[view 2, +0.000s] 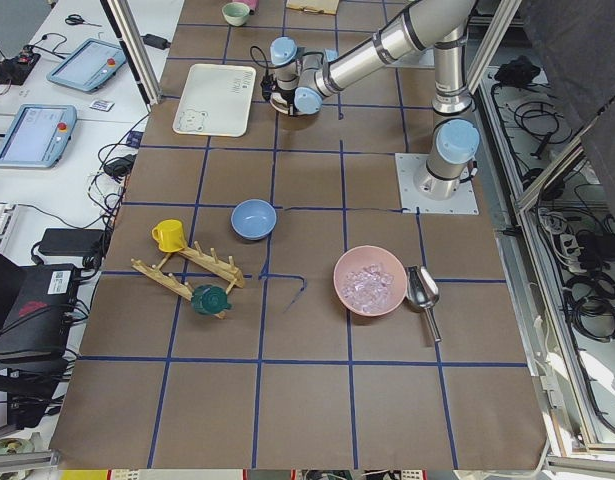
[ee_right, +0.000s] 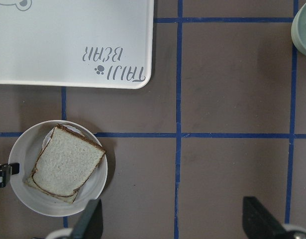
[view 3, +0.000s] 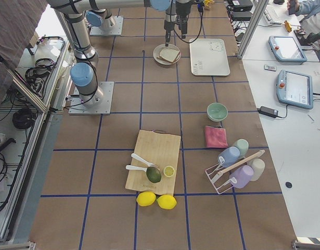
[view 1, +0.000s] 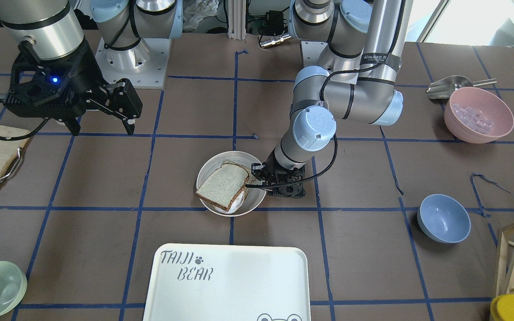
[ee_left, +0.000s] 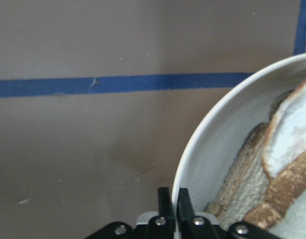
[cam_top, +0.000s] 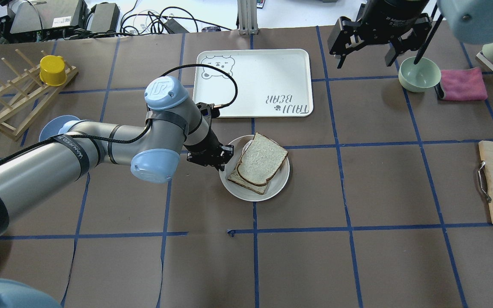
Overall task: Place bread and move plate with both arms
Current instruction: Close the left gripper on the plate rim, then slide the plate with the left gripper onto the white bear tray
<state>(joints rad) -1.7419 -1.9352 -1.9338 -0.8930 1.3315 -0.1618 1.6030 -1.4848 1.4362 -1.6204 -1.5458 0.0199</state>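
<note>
You've got the brown table w/ its blue tape grid. The L arm stretches low across it to the middle. The R arm hangs high on the other side, nr the green bowl. The "TAIJI BEAR" tray lies on your side of the table, close to the plate but not touching it. The plate sits mid-table, over a tape line. The bread lies in the plate, askew on top of a second slice whose edge pokes out underneath. L gripper: fingers pressed onto the plate rim, one inside & one outside, which you see best in the L wrist view. R gripper: fingers spread wide, up above the table, well apart from plate & bread.
</note>
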